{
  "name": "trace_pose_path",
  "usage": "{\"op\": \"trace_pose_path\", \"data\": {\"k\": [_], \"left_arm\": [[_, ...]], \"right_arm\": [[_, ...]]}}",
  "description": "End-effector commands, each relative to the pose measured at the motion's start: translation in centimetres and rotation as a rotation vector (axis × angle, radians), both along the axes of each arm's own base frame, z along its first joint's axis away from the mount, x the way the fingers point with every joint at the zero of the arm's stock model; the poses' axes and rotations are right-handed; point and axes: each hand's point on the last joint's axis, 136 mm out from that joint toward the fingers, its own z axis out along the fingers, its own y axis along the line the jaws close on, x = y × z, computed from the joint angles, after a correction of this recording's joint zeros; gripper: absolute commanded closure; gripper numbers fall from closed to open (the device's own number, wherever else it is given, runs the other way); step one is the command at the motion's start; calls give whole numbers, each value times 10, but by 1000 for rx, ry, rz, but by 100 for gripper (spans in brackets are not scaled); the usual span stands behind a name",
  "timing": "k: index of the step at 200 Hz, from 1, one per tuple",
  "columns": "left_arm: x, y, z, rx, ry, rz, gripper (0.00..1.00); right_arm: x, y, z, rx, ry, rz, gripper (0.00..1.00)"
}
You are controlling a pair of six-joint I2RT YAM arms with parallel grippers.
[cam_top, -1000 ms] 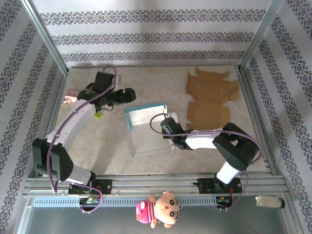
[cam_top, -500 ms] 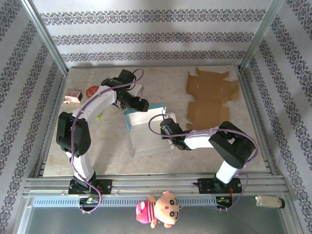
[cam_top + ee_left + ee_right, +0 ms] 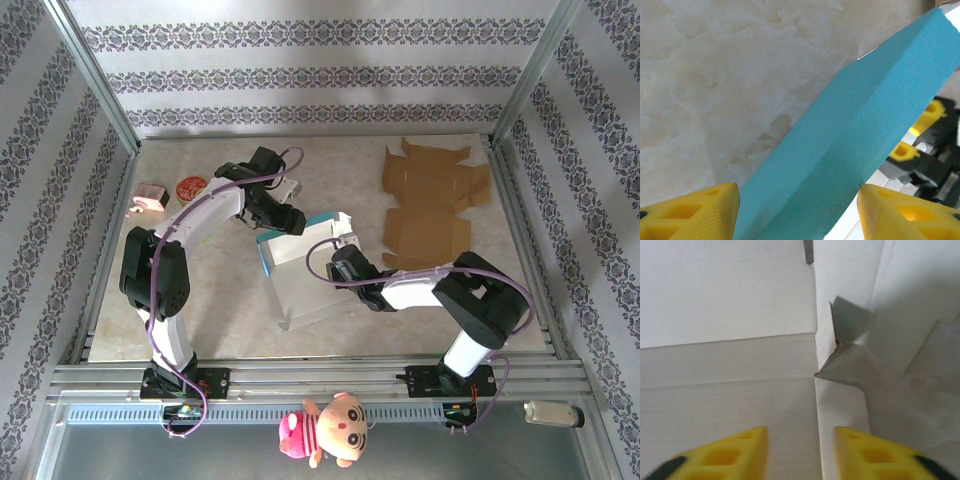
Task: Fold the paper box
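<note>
The paper box [image 3: 305,280], white inside and teal outside, lies partly unfolded at mid-table. My left gripper [image 3: 283,222] is at the box's far left edge. In the left wrist view that gripper [image 3: 797,202] stands open, and the teal wall [image 3: 850,130] runs slantwise between its yellow fingers [image 3: 695,212]. My right gripper [image 3: 337,268] reaches in from the right over the box's white floor. In the right wrist view it [image 3: 800,437] is open with nothing between its fingers, just above a fold crease and a small raised corner tab [image 3: 827,347].
Flat brown cardboard blanks [image 3: 430,200] lie at the back right. A pink object [image 3: 148,195] and a red disc [image 3: 189,185] sit at the back left. A plush doll [image 3: 325,430] hangs off the front rail. Metal frame posts bound the table.
My left arm swung right from the back left to the box's far edge and its jaws narrowed. My right gripper went from shut to open. The box turned slightly.
</note>
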Motion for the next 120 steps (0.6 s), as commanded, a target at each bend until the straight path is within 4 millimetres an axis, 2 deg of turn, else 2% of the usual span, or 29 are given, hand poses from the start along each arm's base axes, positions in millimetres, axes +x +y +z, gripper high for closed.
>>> {"op": "trace_pose_path", "data": {"k": [1,18,43,61,76,87,99,120], "left_arm": [[-12,-1,-15,45,33,-56,37],[-14,-3,-16,57,23,-76,39],[-14,-6,-14,63,7,-97,40],[-14,-8,-13,65,1,-105,41],[-13,-9,-13,68,-5,-108,42],[-14,-10,-14,68,-4,-113,43],[-14,-12,-13,69,-10,-118,43],[-15,-14,-14,73,-10,-123,43]], "right_arm": [[-6,-4,31,22,-60,22,46],[-14,-10,54,37,-94,53,37],[-20,-30,96,62,-190,74,26],[-18,-44,126,106,-268,130,22],[-6,-61,146,108,-337,163,23],[1,-69,151,66,-381,233,24],[9,-75,151,-24,-408,330,29],[28,-89,150,-112,-374,417,32]]}}
